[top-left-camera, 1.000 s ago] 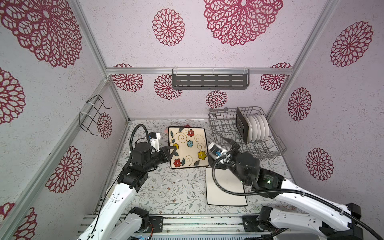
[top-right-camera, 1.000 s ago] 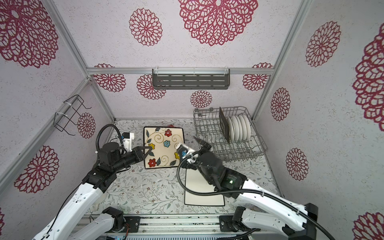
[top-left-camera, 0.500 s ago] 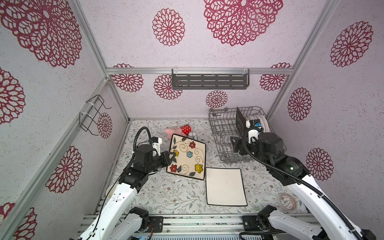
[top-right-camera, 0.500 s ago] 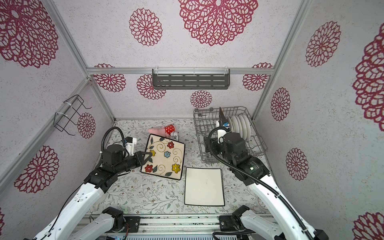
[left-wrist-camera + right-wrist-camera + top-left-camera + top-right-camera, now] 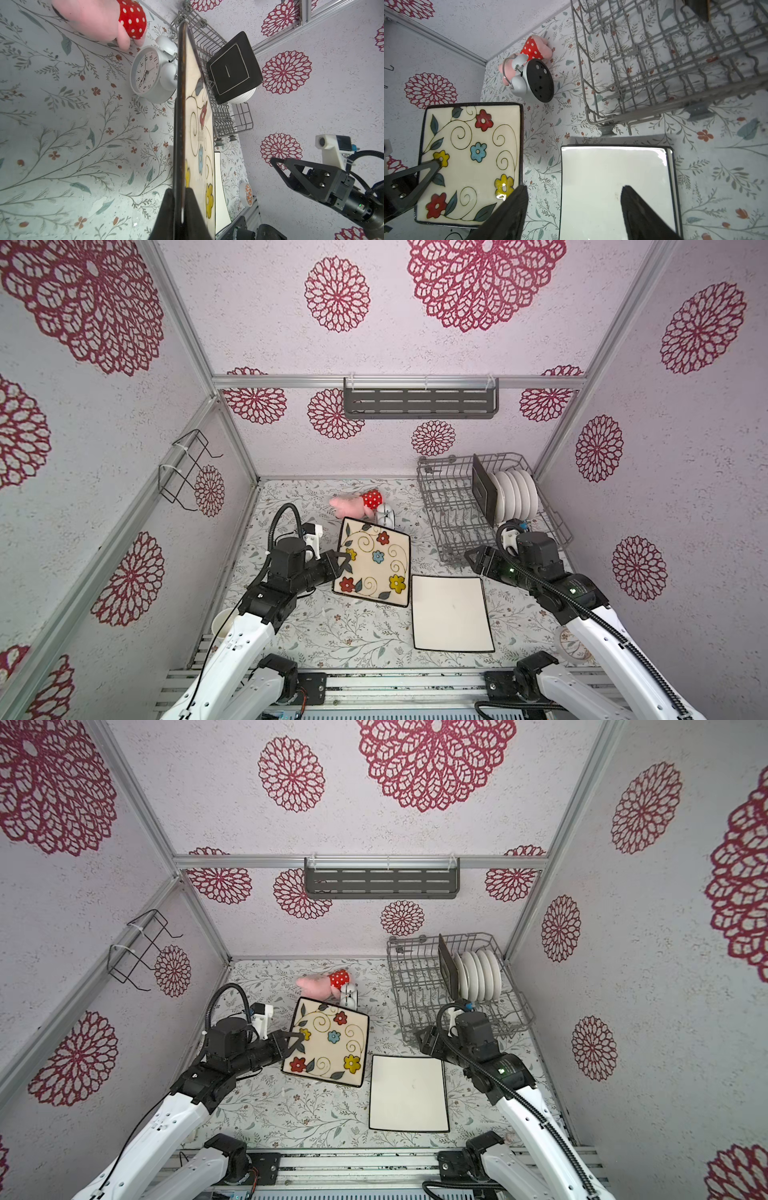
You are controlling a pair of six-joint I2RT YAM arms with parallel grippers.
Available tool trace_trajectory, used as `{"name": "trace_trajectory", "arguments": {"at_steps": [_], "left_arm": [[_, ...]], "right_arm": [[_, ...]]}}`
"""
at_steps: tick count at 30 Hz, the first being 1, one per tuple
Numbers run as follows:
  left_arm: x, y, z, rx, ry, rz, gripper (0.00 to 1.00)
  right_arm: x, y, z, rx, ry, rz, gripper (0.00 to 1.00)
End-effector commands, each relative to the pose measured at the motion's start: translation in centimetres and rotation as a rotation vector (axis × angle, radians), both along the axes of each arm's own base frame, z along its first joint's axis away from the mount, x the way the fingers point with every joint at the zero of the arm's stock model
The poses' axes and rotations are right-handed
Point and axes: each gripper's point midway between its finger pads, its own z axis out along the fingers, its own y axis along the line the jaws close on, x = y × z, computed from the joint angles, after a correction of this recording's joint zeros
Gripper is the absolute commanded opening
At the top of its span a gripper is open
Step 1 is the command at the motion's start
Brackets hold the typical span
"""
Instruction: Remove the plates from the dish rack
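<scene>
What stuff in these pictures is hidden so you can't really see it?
- Round white plates in the dish rack: in both top views they stand edge-on behind the dark square plate, so their faces and exact count cannot be made out.
- Alarm clock: partly covered by the flowered plate in both top views.
- Cup: largely hidden by the left arm in a top view.
- Flowered plate's underside: never shown while the left pincer holds it.

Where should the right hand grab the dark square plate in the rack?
Its top edge, coming from above. The dark square plate stands upright on edge in the dish rack, round white plates packed behind it, so only the top rim is free.
</scene>
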Motion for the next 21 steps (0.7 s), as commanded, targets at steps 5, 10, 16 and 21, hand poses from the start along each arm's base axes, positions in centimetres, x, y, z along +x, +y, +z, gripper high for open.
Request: {"name": "trace_trajectory", "arguments": {"at_steps": [5,10,16,21], "left_arm": [[-0.8,-0.6,5.0,-0.147,-0.153,-0.012,0.0],[-1.6,-0.5,3.6,-0.128,-0.116,-0.009,0.0],[-2.4,-1.2,2.6,-0.115,-0.095,-0.02,0.0],[-2.6,-2.4,2.2,-0.142,-0.091,-0.036,0.0]], "right_arm": [[-2.3,-1.4,-4.4,-0.04,0.176,-0.044,0.73],[-3.3,-2.4,-8.2,-0.124,0.277,-0.057,0.73],[-3.7,-2.7,-10.4,-0.14,0.32,-0.063,0.74],[-3.9,-3.0,-11.3,-0.159,0.341,-0.072,0.76]]}}
